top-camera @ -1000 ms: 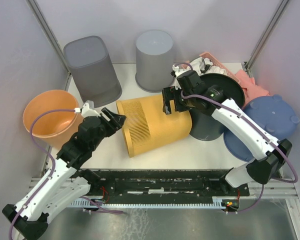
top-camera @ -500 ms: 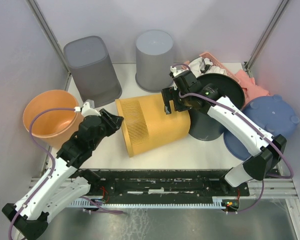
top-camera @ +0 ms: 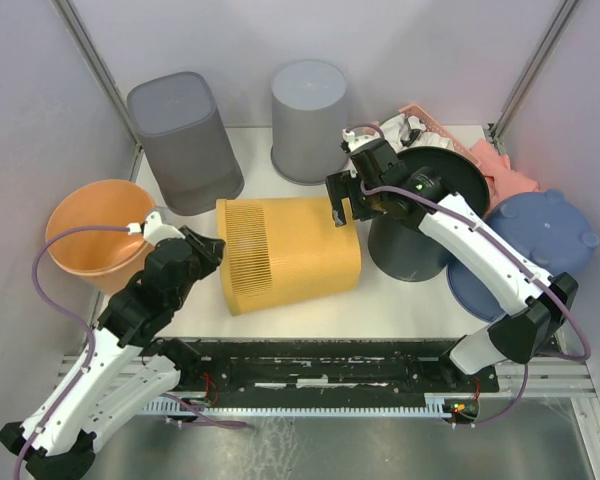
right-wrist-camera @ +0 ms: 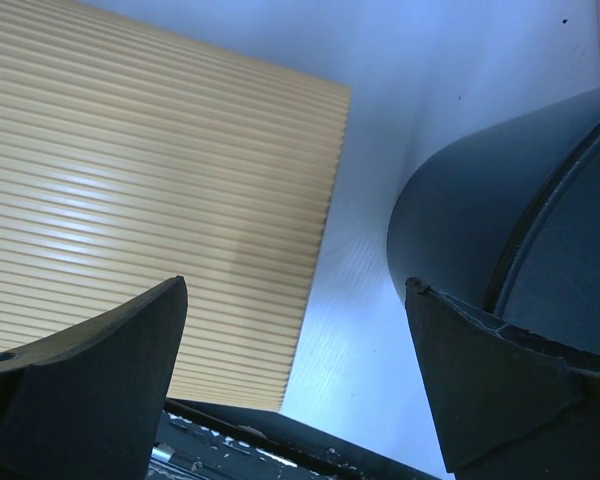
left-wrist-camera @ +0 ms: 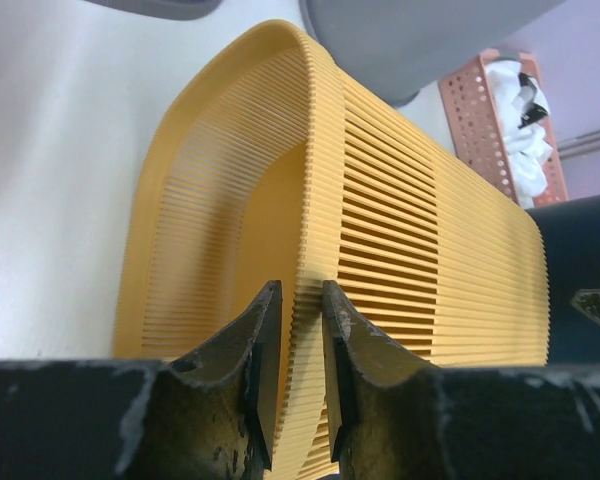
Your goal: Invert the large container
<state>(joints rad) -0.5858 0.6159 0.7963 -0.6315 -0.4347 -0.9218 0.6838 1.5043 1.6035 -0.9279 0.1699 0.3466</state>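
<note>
The large container (top-camera: 290, 255) is a yellow ribbed bin lying on its side in the middle of the table, with its mouth facing left. My left gripper (top-camera: 212, 250) is at that mouth. In the left wrist view the bin's rim wall (left-wrist-camera: 315, 200) runs between the two fingers, and the left gripper (left-wrist-camera: 298, 290) is shut on it. My right gripper (top-camera: 342, 205) hangs wide open over the bin's closed right end. In the right wrist view the right gripper (right-wrist-camera: 295, 285) has the ribbed side (right-wrist-camera: 150, 170), white table and the dark round bin beneath it, and holds nothing.
An orange bucket (top-camera: 95, 235) stands at the left, close to my left arm. A dark grey bin (top-camera: 185, 140) and a light grey bin (top-camera: 308, 118) stand at the back. A dark round bin (top-camera: 425, 225), a pink basket (top-camera: 430, 128) and a blue tub (top-camera: 540, 250) crowd the right.
My left gripper has closed on the yellow bin's rim. The bin has swung round to lie level, its mouth shifted left. The right gripper has stayed open and barely moved.
</note>
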